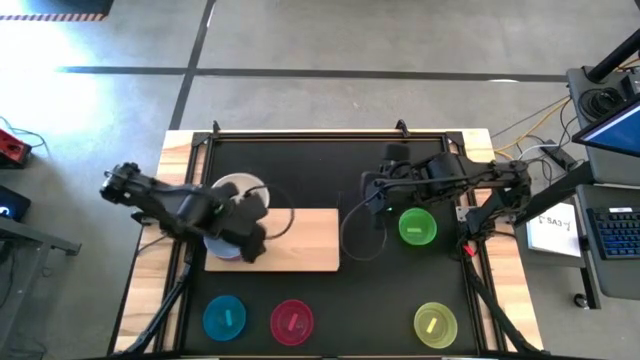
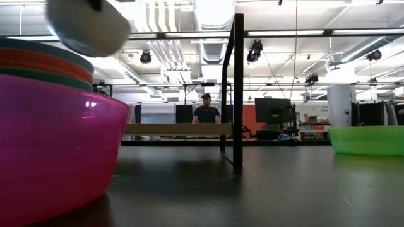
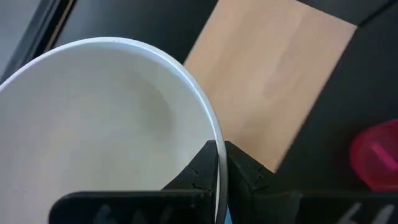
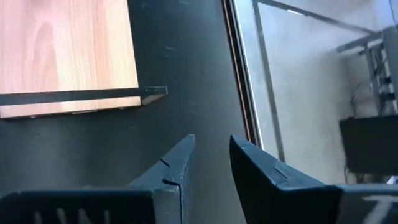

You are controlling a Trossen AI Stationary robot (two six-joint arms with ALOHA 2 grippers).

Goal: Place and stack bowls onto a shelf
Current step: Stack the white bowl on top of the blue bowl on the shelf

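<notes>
My left gripper (image 3: 222, 158) is shut on the white bowl (image 3: 106, 130), which it holds in the air over the shelf's left end (image 1: 235, 187). Under it a stack of bowls (image 1: 224, 246) stands on the light wooden shelf (image 1: 295, 240). In the low view the stack's green, red and blue rims (image 2: 38, 63) show behind the magenta bowl (image 2: 50, 145). The green bowl (image 1: 417, 227) rests on the black table right of the shelf. My right gripper (image 4: 211, 146) hovers open over bare table near it, touching nothing. My left gripper pinches the white bowl's rim (image 3: 214, 134), one finger (image 3: 202, 168) inside the bowl and the other (image 3: 245, 171) outside its wall. The bowl is lifted clear and hangs tilted in the low view (image 2: 88, 25), above the stack.
Along the table's near edge stand the cyan bowl (image 1: 224, 318), the magenta bowl (image 1: 291, 320) and the yellow-green bowl (image 1: 436, 325). A black frame post (image 2: 238, 88) rises from the table. A person stands in the room beyond (image 2: 206, 110). A cable loops beside the shelf (image 1: 350, 240).
</notes>
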